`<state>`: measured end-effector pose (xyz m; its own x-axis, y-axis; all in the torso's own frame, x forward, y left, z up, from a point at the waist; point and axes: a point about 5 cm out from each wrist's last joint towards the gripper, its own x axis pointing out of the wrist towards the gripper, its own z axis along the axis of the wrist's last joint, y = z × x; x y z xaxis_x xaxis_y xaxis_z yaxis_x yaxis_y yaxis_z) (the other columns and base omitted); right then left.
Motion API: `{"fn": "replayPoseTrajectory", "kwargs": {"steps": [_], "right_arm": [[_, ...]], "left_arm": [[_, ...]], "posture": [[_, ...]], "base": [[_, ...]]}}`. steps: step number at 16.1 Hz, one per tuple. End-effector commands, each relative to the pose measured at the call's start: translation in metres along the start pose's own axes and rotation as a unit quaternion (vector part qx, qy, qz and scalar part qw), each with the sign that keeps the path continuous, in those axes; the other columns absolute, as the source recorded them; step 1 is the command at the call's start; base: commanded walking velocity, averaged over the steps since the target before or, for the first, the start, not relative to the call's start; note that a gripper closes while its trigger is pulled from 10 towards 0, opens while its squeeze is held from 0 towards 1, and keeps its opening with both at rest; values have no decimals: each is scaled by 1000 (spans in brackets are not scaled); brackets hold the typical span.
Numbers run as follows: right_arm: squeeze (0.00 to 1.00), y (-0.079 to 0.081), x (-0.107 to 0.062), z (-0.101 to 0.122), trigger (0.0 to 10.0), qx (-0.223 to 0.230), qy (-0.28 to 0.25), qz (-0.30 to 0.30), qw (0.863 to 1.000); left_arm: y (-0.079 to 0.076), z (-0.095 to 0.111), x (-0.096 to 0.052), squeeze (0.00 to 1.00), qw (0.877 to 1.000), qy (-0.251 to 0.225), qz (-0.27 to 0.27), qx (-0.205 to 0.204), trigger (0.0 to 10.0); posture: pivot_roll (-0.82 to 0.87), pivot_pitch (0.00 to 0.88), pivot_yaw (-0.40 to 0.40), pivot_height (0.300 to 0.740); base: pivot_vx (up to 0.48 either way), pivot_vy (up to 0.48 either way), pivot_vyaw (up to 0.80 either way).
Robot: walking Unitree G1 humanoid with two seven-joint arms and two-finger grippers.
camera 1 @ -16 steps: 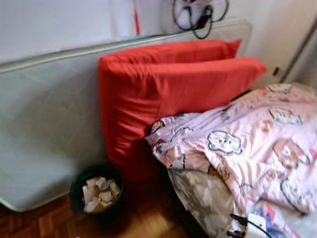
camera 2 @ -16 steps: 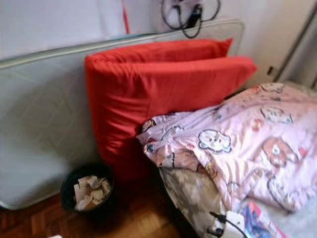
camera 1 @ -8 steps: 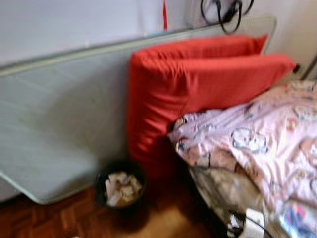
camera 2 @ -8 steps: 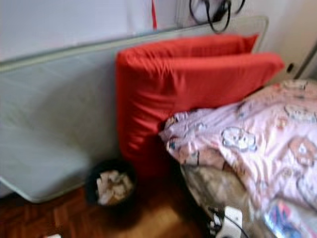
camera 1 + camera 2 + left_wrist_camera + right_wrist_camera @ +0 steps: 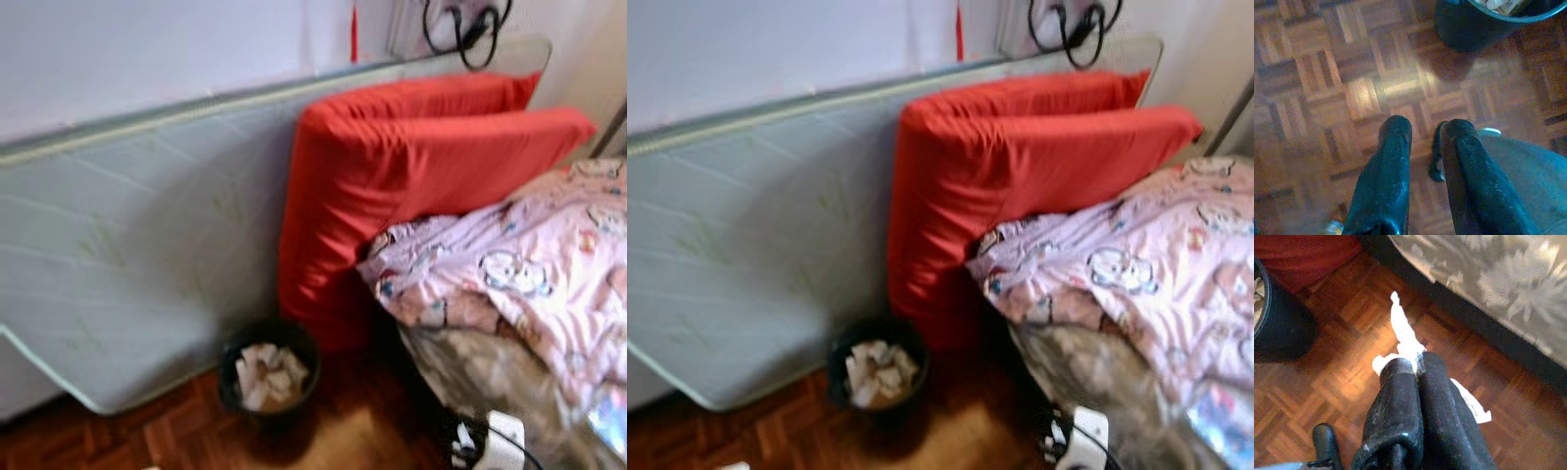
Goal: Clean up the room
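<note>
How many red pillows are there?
1. The back half of the folded red pillow leans on the grey mattress. The front half stands before it, partly under the pink blanket. More could be hidden behind.

Head views are soft with blur. The bin (image 5: 1484, 22) is cut by the left wrist view's edge, its paper scraps (image 5: 266, 374) too fuzzy to read. The white paper (image 5: 1405, 345) partly hides behind the right gripper (image 5: 1415, 364).

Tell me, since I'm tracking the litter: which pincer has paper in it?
The right pincer: its fingers are shut on a white paper scrap above the parquet floor. The left pincer is open, holding nothing.
</note>
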<state>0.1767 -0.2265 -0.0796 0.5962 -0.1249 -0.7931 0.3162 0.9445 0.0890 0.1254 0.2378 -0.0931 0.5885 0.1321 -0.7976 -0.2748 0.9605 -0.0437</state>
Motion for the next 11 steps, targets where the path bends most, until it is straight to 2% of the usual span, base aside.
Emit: {"fn": "replayPoseTrajectory", "kwargs": {"steps": [1, 8, 11], "right_arm": [[0, -4, -1, -5, 10000, 3, 8, -6, 1000], [0, -3, -1, -5, 10000, 2, 10, -2, 1000], [0, -3, -1, -5, 10000, 3, 9, -1, 1000]], "left_arm": [[0, -4, -1, 0, 1000, 8, 1, 6, 10000], [1, -3, -1, 0, 1000, 7, 1, 8, 10000], [1, -2, -1, 0, 1000, 1, 0, 11, 10000]], "posture": [[49, 0, 3, 740], [53, 0, 5, 740], [52, 0, 6, 740]], "base": [[0, 368, 0], [0, 365, 0], [0, 0, 0]]}}
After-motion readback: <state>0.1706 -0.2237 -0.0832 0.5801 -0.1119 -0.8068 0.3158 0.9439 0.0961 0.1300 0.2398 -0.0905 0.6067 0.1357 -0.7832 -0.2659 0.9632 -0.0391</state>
